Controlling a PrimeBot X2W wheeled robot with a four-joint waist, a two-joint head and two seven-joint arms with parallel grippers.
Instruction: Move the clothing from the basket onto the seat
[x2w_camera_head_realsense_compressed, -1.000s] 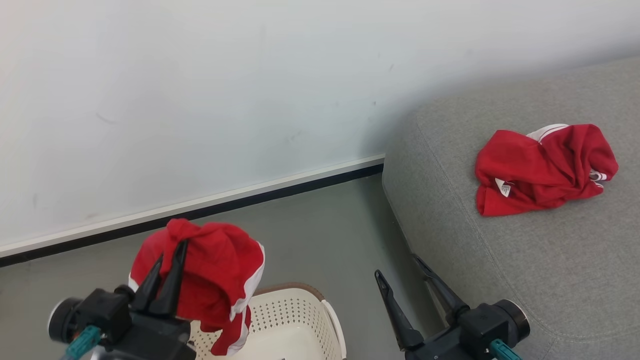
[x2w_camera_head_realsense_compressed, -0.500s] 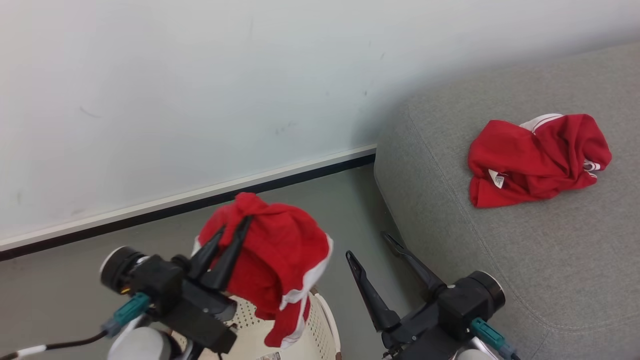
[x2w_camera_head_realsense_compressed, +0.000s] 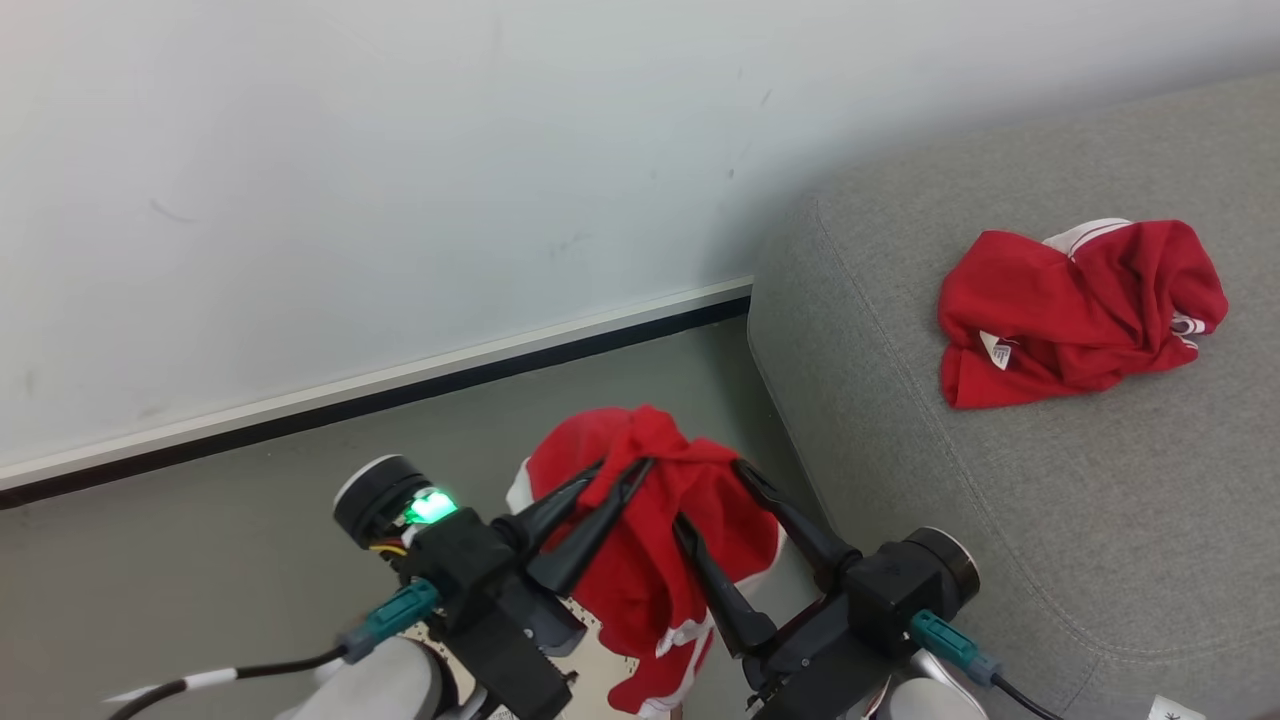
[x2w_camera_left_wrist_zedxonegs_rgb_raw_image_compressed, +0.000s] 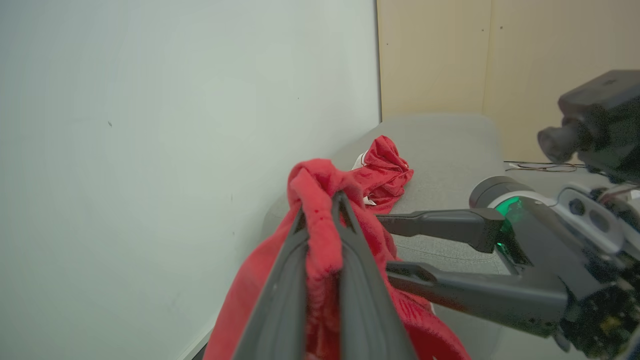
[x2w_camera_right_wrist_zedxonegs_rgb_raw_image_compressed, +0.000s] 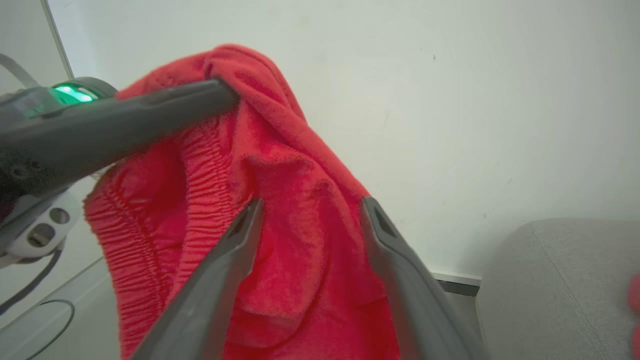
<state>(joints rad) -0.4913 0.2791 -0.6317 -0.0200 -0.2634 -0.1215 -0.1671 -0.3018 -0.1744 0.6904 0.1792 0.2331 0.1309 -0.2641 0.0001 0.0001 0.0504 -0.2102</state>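
Across the upper left of the head view runs a pale wall; the grey seat takes up the right side, and grey floor shows at lower left. On the seat, at upper right, lies a crumpled red garment with white trim. At bottom centre a second red garment hangs bunched, off the seat and over the basket, a perforated cream sliver at the bottom edge. The left claw is pinched tight on this garment's top fold. The right claw stands wide apart, its fingers just beside the hanging cloth, gripping nothing.
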